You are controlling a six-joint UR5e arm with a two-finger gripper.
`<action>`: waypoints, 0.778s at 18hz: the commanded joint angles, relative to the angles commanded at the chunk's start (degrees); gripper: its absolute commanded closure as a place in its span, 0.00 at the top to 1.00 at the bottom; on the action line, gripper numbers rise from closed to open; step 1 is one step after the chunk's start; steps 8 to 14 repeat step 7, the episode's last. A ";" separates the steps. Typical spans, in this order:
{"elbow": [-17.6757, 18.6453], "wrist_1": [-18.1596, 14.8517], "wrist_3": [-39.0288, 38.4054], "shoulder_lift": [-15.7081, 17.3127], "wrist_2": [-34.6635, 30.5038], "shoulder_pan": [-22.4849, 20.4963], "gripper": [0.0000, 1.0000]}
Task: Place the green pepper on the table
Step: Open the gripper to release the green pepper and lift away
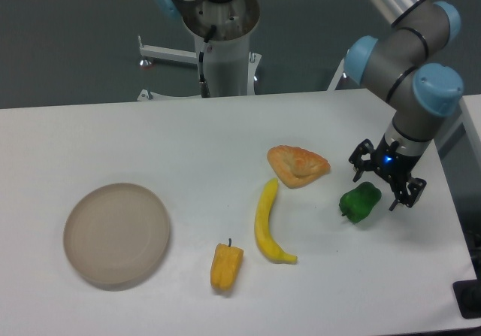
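the green pepper (360, 202) lies on the table (113, 133) — the fingers (356, 158) spread wide just above it.

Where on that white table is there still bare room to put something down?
Bare patches: the far strip of table behind the beige plate, and the near right corner. Crowded: pastry, banana, yellow pepper, and green pepper by the gripper.

A white table (225, 133) is carrying a beige plate (116, 234) near its left edge, a yellow pepper (226, 267), banana (267, 223), pastry (297, 164), and a green pepper (360, 202) toward its right edge.
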State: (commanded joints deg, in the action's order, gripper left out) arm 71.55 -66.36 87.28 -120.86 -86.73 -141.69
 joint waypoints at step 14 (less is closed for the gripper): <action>-1.41 0.00 -0.18 1.50 -5.20 3.43 1.00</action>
